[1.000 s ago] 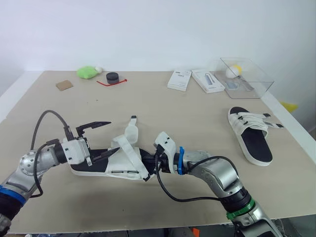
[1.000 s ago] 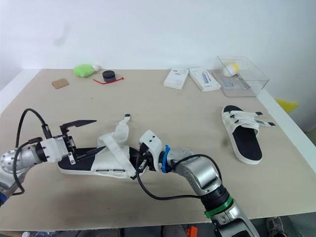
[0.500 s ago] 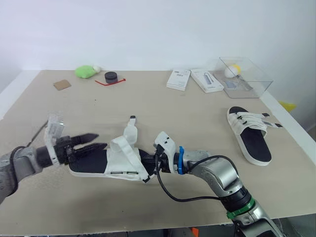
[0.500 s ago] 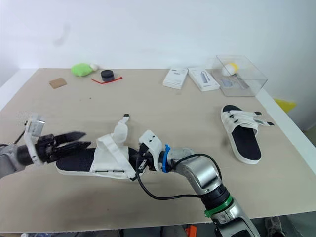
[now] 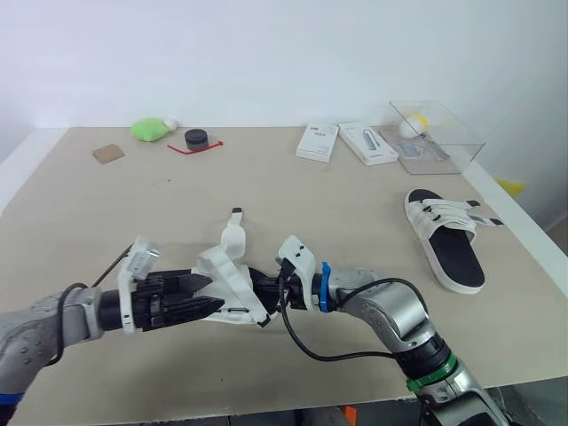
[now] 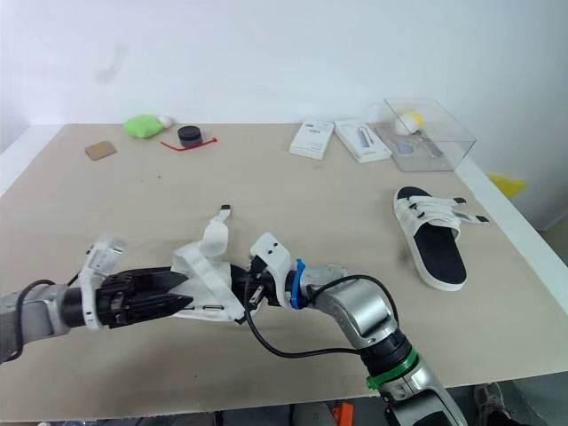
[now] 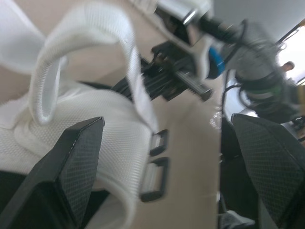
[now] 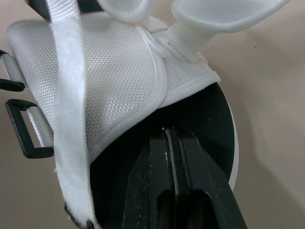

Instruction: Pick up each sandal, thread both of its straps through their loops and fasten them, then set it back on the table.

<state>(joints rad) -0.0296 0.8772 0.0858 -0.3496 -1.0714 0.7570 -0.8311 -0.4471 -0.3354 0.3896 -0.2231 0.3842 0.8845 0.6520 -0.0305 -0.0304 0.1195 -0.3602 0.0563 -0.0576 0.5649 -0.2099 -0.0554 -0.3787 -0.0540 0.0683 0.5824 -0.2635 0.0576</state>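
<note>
The right end effector (image 8: 167, 133) has its two fingers pressed together. They lie on the black inside of the near sandal (image 5: 232, 271), with the tips just short of its white top. The left end effector (image 5: 206, 293) is at the other end of this sandal, fingers spread wide, one on each side of the white top.

The sandal lies on the counter (image 5: 311, 204) with its long side running left to right between them. One loose strap (image 5: 235, 232) sticks up. Two black loops (image 7: 157, 157) are empty. The other sandal (image 5: 446, 241) lies well apart, to its right.
</note>
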